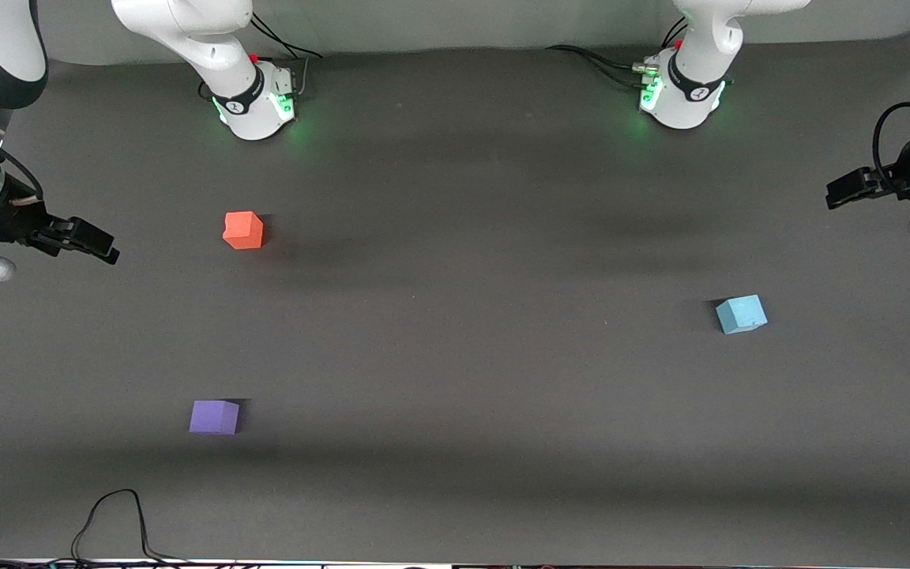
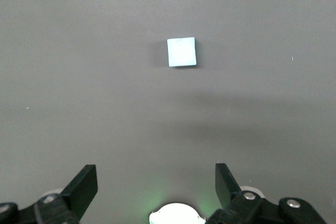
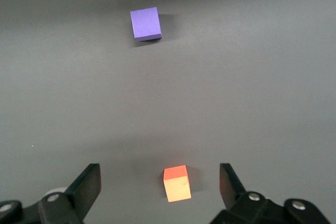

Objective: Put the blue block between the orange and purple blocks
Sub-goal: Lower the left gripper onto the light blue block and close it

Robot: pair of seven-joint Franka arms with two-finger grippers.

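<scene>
The blue block point(image 1: 741, 314) sits by itself on the dark gray table point(image 1: 455, 379), toward the left arm's end. It is well apart from the orange block point(image 1: 243, 230), which I will use as the main marker. The orange block sits toward the right arm's end of the table, not far from the right arm's base point(image 1: 256, 101). The purple block point(image 1: 214, 416) is nearer to the front camera than the orange block and almost in line with it, with bare table between the two. The blue block lies a little nearer to the front camera than the orange block, but not as near as the purple one. Nothing touches any of the three blocks. The right gripper point(image 1: 92, 239) hangs in the air at the right arm's end of the table, beside the orange block and apart from it. In the right wrist view its two fingers point(image 3: 86, 184) are spread wide with nothing between them but the table and the orange block point(image 3: 177, 183) down below, and the purple block point(image 3: 146, 23) shows farther off. The left gripper point(image 1: 850, 190) hangs over the left arm's end of the table, far from the orange block. Its fingers point(image 2: 84, 187) are spread wide too and hold nothing, and the blue block point(image 2: 181, 52) shows on the table below it.
</scene>
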